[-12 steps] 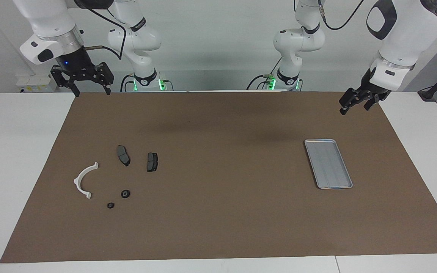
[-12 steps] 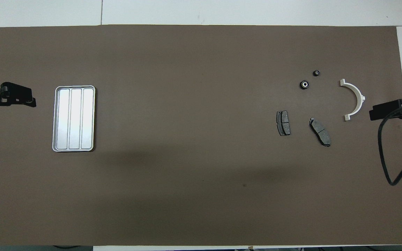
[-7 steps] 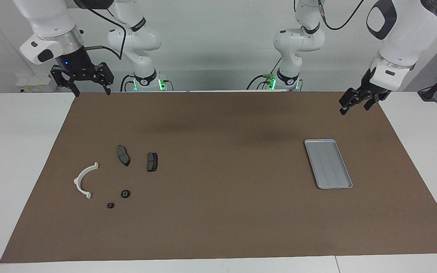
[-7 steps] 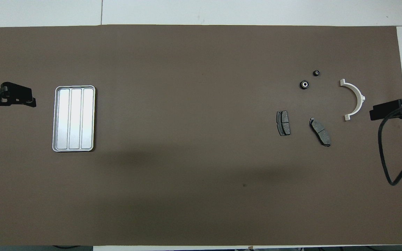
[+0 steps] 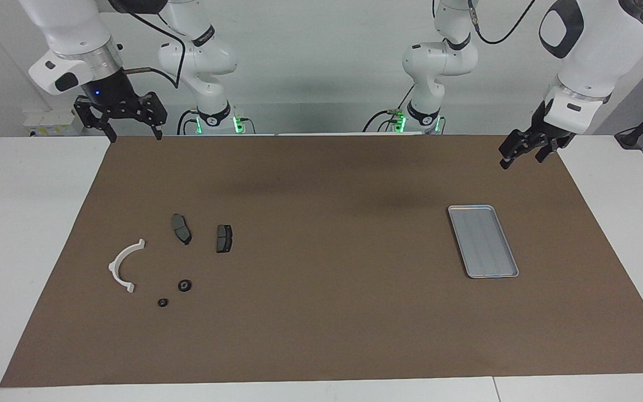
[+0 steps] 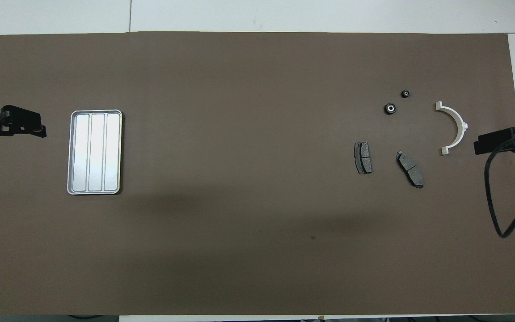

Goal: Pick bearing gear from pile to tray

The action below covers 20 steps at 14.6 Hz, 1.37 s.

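Tray (image 5: 483, 241) empty on brown surface (image 5: 332, 312). Small parts in pile (image 5: 171, 259), well apart. Right claw (image 5: 130, 133) wide, up high. Left claw (image 5: 525, 152) up high, wide too.

A white table (image 5: 31, 234) carries a wide brown mat (image 5: 321, 312) covering most of its top. A plain pale wall (image 5: 321, 67) stands past it, with a white socket strip (image 5: 48, 120) low at one end

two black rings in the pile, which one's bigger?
The larger black ring, beside the smaller ring: nearer the robots and nearer the brake pads.
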Motion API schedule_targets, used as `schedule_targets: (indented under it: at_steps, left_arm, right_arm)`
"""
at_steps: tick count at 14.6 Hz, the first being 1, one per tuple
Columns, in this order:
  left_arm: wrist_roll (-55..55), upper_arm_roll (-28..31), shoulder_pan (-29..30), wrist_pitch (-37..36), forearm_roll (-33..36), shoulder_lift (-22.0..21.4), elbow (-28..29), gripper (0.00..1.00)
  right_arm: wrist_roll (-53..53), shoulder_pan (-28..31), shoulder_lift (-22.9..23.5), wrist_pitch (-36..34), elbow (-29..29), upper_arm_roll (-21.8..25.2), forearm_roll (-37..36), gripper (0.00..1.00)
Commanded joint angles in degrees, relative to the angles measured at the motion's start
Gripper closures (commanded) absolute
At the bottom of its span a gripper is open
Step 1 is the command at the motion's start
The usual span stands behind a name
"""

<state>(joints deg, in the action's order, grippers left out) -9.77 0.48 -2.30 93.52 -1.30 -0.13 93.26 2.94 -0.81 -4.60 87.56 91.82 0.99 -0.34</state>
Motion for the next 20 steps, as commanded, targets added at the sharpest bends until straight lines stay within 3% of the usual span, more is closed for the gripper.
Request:
schedule_targets:
  at_steps: [1,20]
  left_arm:
    - [0.80,-0.12,0.19,-0.62,-0.28,-1.27,0.95,0.00]
    - [0.80,-0.12,0.19,-0.62,-0.28,-1.27,0.95,0.00]
  right_arm:
    - [-1.09,-0.33,-0.50,-0.46,0.29,0.16,-0.80,0.00]
    - [0.32,-0.33,-2.00,-0.02,0.56,-0.46,-0.62,0.00]
